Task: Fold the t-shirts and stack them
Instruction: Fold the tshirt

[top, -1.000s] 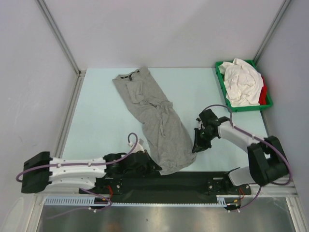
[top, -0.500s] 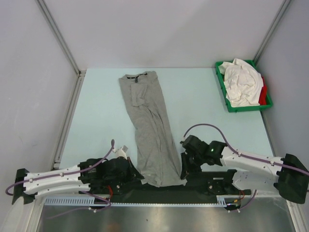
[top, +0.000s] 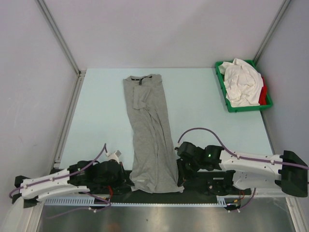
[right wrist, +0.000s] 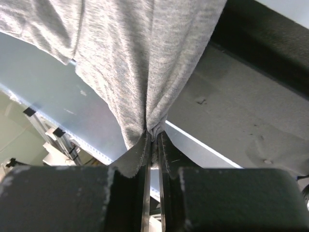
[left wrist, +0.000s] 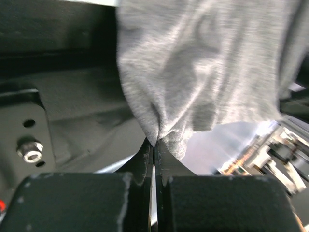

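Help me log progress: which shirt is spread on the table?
The grey t-shirt, stretched lengthwise, its near hem pinched by the left gripper and right gripper; the white shirt and red shirt lie bunched in the green tray.

A lab booth: grey wall panels (top: 164, 29), aluminium frame posts (top: 58, 36), pale table (top: 198, 106).

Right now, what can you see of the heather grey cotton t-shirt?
The heather grey cotton t-shirt lies as a long, narrow, wrinkled strip down the pale table, with its collar and dark neck label at the far end. Its near hem drapes over the black base rail. The left end effector and right end effector are each shut on a near hem corner, bunching the cloth.
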